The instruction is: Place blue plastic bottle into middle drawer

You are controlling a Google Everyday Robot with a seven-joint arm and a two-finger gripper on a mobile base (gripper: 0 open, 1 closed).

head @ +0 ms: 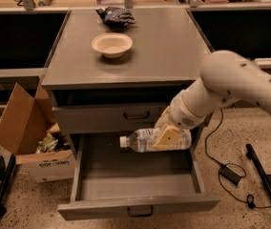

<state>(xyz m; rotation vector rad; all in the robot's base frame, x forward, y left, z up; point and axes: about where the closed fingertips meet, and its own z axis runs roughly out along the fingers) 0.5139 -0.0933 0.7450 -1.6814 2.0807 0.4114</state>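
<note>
The blue plastic bottle (pixel 145 140) is clear with a white cap pointing left and lies level in my gripper (pixel 168 135). The gripper is shut on the bottle's right half and holds it above the back of the open middle drawer (pixel 135 182), a wide grey tray with a low front panel and a small dark handle (pixel 140 212). My white arm (pixel 231 87) reaches in from the right. The bottle hangs just below the closed upper drawer (pixel 109 117).
A cream bowl (pixel 111 45) and a dark blue snack bag (pixel 116 16) sit on the grey cabinet top (pixel 173 46). An open cardboard box (pixel 30 132) with clutter stands on the floor at left. Cables and a black bar (pixel 264 180) lie on the floor at right.
</note>
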